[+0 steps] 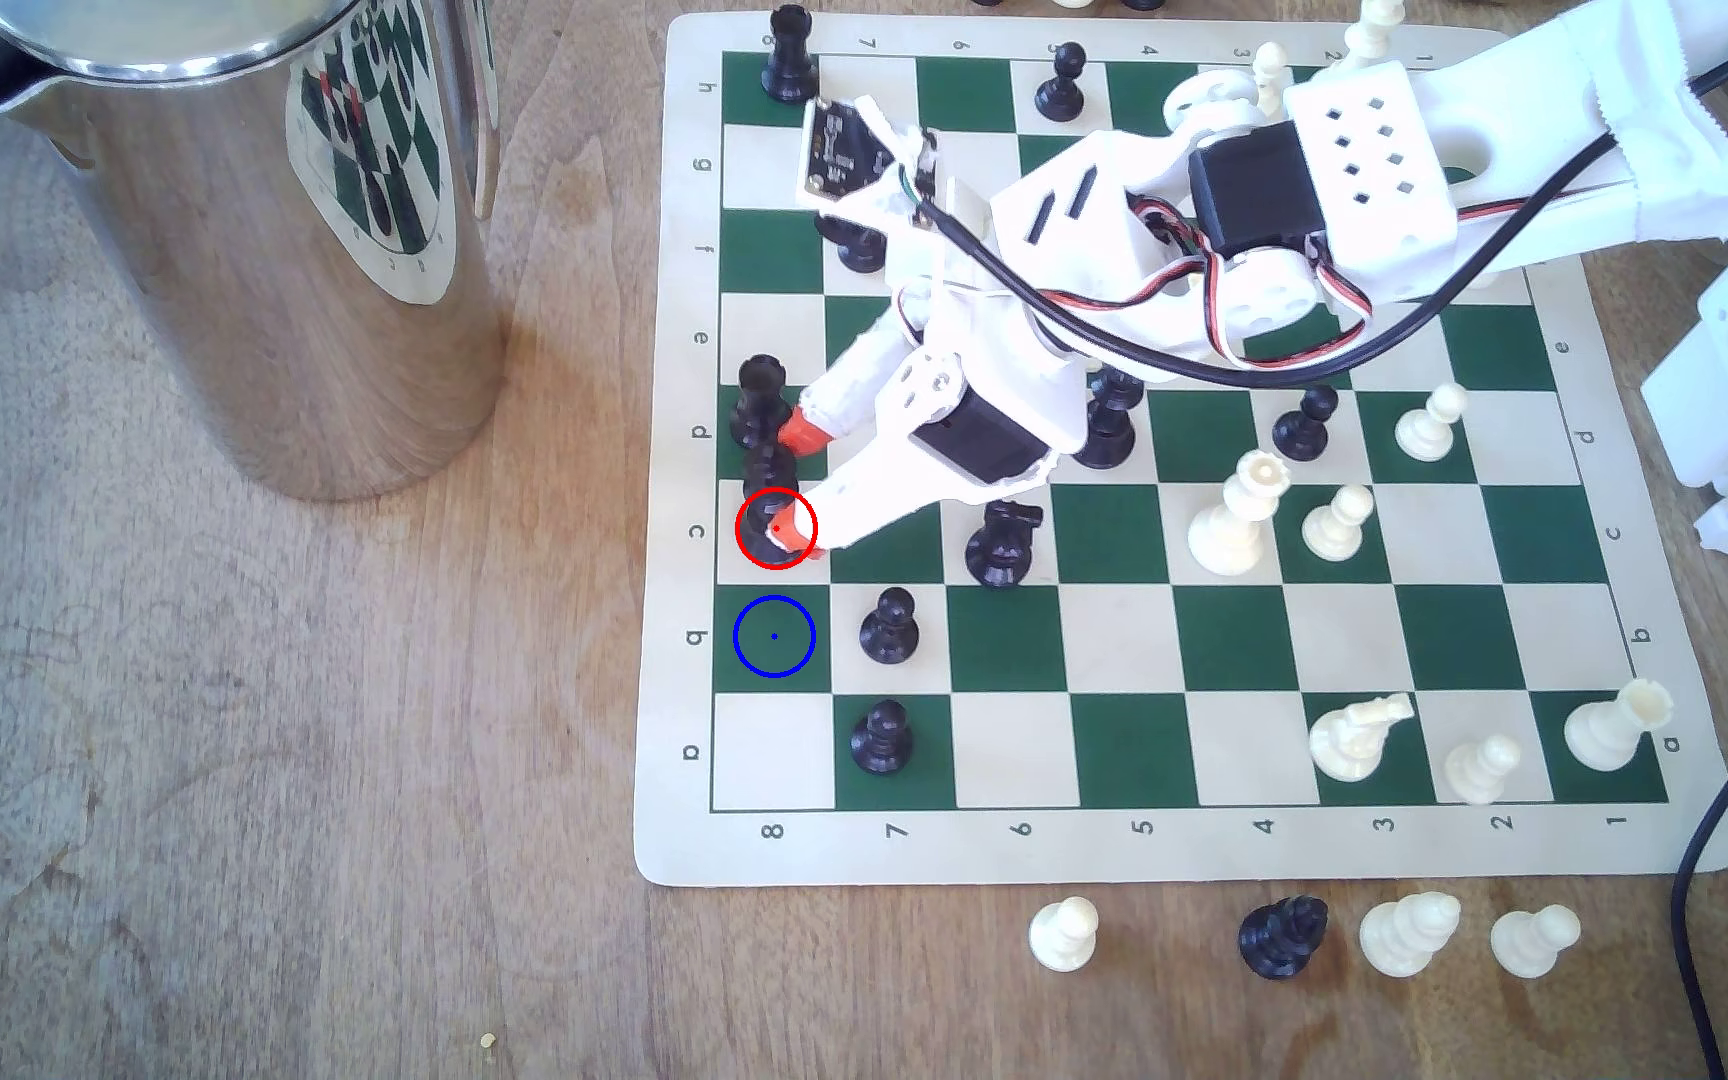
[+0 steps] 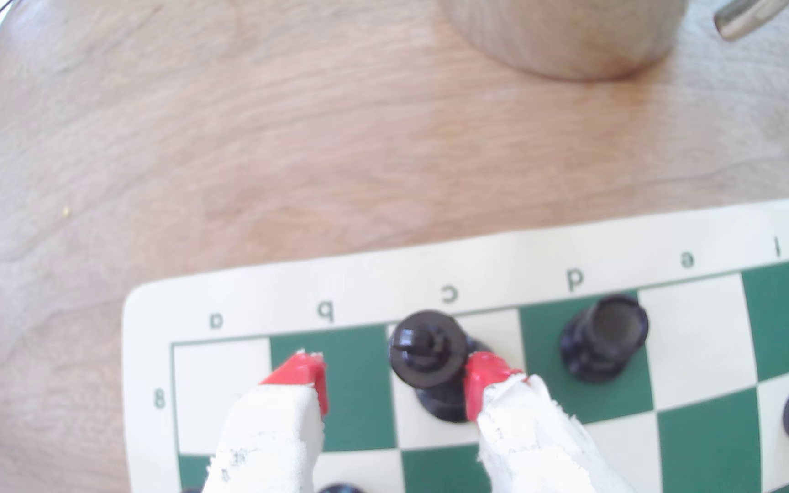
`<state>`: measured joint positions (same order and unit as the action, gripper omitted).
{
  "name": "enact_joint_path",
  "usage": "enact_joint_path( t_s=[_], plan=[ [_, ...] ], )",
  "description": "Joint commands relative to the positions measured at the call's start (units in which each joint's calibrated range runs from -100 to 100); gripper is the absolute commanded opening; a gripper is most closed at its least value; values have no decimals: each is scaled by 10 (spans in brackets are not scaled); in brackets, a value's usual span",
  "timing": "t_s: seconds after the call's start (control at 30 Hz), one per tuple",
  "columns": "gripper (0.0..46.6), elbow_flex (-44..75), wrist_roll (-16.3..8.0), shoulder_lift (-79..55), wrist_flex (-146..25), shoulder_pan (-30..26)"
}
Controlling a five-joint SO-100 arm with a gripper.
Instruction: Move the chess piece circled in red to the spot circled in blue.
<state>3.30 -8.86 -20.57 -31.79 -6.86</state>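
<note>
The tall black piece [image 1: 758, 532] with a cross on top [image 2: 428, 351] stands upright on the cream square ringed in red, at the board's edge on the exterior view's left. My gripper [image 1: 798, 478] [image 2: 392, 374] is open around it. One red-tipped finger [image 2: 482, 379] touches or nearly touches the piece on the rook's side. The other finger [image 2: 305, 374] hangs on the piece's other side, toward the dark green square with the blue circle [image 1: 775, 636] [image 2: 359, 379], which is bare.
A black rook [image 1: 761, 400] [image 2: 603, 336] stands on the adjacent square, close behind the gripper. Black pawns [image 1: 888, 626] [image 1: 881, 724] and a black knight [image 1: 1002, 540] are nearby. A steel pitcher [image 1: 247, 228] stands off the board at the exterior view's left. Several captured pieces [image 1: 1286, 935] lie in front.
</note>
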Motion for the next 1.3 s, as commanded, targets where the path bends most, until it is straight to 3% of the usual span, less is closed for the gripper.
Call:
enact_joint_path(
  t_s=[0.0, 1.07, 1.27],
  plan=[
    [157, 55, -1, 11, 13, -1],
    [123, 75, 2, -33, 43, 15],
    [66, 80, 2, -34, 45, 15]
  ],
)
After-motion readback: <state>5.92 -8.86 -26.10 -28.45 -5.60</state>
